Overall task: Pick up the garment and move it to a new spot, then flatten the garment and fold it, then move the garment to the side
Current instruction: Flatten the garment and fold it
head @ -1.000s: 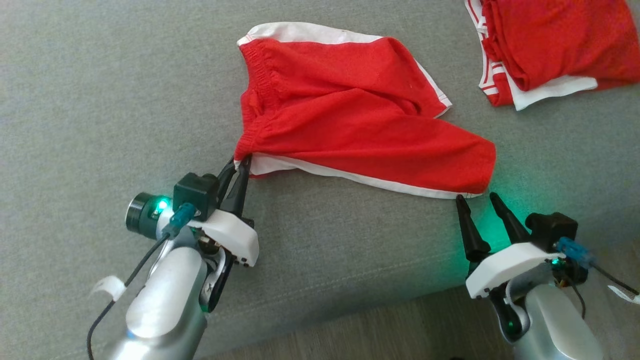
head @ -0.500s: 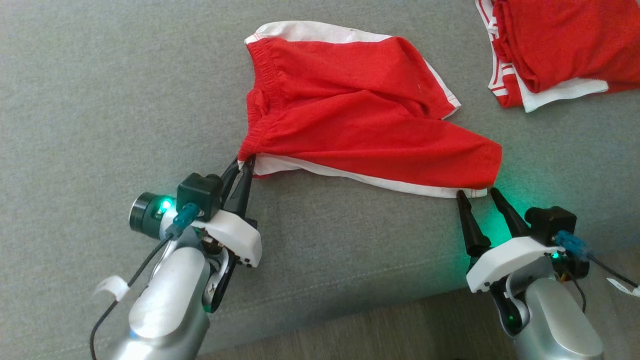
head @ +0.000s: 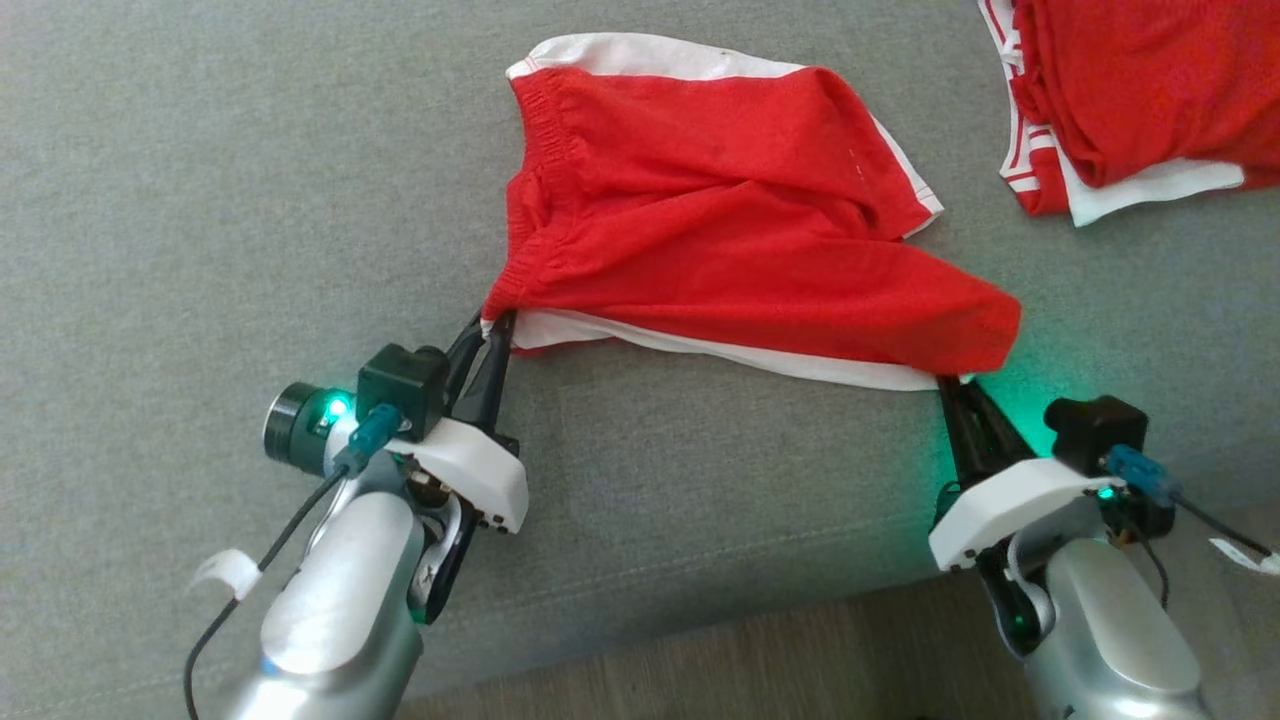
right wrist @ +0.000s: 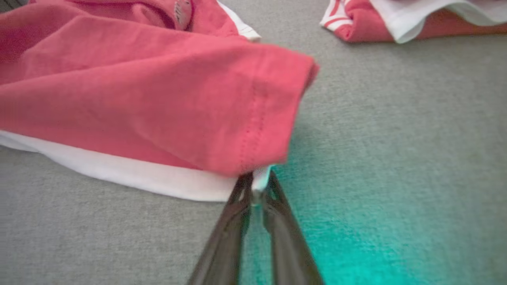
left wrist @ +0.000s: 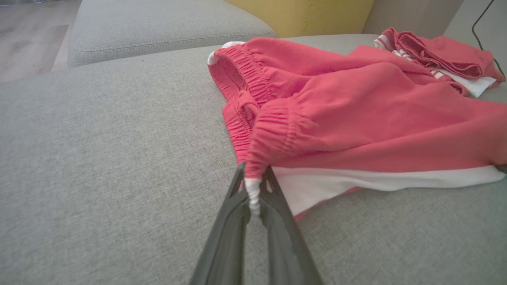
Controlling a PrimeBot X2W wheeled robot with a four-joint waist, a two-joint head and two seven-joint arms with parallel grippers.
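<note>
A pair of red shorts with white trim lies rumpled mid-frame on a grey cushion. The left pincer, lower left, pinches the waistband corner; the right pincer, lower right, is closed on a hem corner. More red-and-white clothing sits upper right.

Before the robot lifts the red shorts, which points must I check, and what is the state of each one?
1. Left pincer shut on the waistband corner of the red shorts: ok.
2. Right pincer shut on the white corner at the leg end: ok.
3. How deep the right grip sits: cannot tell, the wrist view is blurred.
4. Shorts lying flat: not ok, one leg lies over the other, with wrinkles.
5. Other red garment apart from the shorts: ok.
</note>
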